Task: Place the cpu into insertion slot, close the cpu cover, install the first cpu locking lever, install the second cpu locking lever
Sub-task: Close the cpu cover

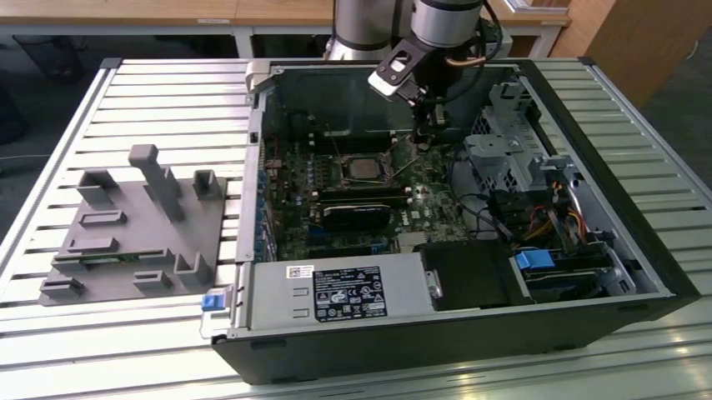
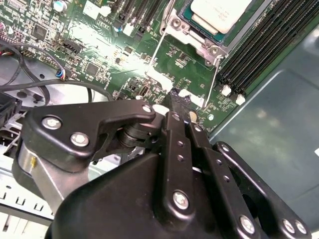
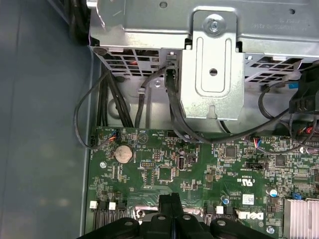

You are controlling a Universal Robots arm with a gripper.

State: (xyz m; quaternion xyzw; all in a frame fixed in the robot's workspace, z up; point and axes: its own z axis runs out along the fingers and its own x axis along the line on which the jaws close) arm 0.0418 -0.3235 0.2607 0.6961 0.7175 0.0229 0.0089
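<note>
The cpu (image 2: 219, 11), with a silvery top, lies in the insertion slot (image 2: 195, 19) on the green board. The silvery cpu cover (image 2: 192, 37) stands open at the side of the socket away from my gripper. Two thin wire locking levers (image 2: 156, 52) (image 2: 215, 79) run from the socket's corners toward my gripper; I cannot tell whether they are latched. My gripper (image 2: 178, 98) hangs just above the board a short way from the socket, shut with nothing between its black fingers (image 3: 169, 199). In the exterior view the gripper (image 1: 426, 143) is inside the open computer case, toward that view's right of the cpu (image 1: 362, 169).
Black memory slots (image 2: 264, 45) flank the socket. A metal drive cage (image 3: 214, 59) and black cables (image 3: 99, 99) stand past the board's edge. A black graphics card (image 1: 356, 217) and the power supply (image 1: 333, 292) sit nearer the front. A grey fixture (image 1: 133, 225) lies on the slatted table.
</note>
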